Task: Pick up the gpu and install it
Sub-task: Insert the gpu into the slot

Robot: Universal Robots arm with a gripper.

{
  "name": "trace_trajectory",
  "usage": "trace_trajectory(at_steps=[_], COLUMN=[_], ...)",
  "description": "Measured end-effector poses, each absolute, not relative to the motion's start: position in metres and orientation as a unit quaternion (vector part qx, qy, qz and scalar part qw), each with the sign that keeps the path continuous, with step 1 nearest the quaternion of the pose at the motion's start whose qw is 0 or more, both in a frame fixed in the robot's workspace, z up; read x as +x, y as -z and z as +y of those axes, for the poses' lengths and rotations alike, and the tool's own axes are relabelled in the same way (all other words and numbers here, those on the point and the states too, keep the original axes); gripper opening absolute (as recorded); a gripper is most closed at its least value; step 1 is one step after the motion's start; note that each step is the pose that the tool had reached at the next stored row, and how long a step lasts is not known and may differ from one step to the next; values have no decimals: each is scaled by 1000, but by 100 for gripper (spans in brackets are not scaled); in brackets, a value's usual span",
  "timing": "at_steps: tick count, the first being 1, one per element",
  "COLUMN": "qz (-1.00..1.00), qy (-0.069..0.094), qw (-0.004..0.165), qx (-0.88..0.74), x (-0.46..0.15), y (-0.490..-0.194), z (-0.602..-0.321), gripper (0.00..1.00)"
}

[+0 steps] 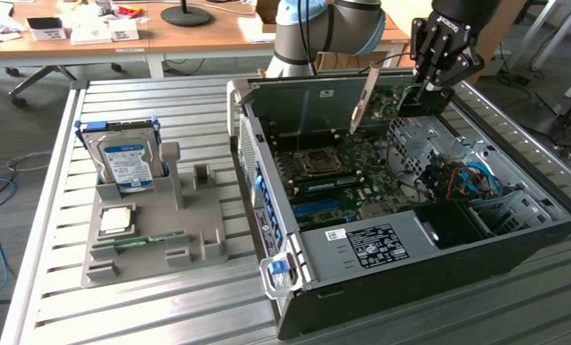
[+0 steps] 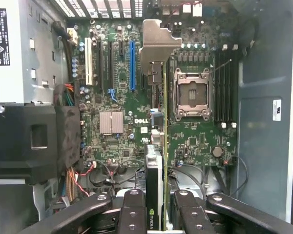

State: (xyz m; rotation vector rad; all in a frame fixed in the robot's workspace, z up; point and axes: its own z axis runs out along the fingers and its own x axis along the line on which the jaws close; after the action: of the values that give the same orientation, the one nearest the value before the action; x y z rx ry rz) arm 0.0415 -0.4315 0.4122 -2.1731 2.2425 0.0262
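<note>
The gpu point(image 1: 393, 102) is a green card with a silver bracket point(image 1: 365, 100) at one end. It hangs on edge above the far side of the open computer case point(image 1: 400, 287). My gripper point(image 1: 427, 92) is shut on the card's end away from the bracket. In the wrist view the gpu point(image 2: 158, 161) appears edge-on between my fingers point(image 2: 134, 214), bracket point(image 2: 156, 41) pointing away, over the motherboard point(image 2: 122, 97). The card is above the board and clear of it, next to the long blue slot point(image 2: 132, 66) and beside the empty CPU socket point(image 2: 191, 95).
A grey parts tray point(image 1: 204, 215) on the exterior view's left holds a hard drive point(image 1: 122, 154), a CPU point(image 1: 115, 219) and a RAM stick point(image 1: 141, 241). Inside the case are a power supply point(image 1: 381, 244), a black shroud point(image 2: 34, 141) and loose cables point(image 1: 462, 180).
</note>
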Motion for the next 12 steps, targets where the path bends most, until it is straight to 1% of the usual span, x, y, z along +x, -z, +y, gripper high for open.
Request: trace_trajectory(at_steps=[12], qz=[718], qy=[0], qw=[18], qx=[-696], x=[35], y=[-410], z=[-432], gripper=[27])
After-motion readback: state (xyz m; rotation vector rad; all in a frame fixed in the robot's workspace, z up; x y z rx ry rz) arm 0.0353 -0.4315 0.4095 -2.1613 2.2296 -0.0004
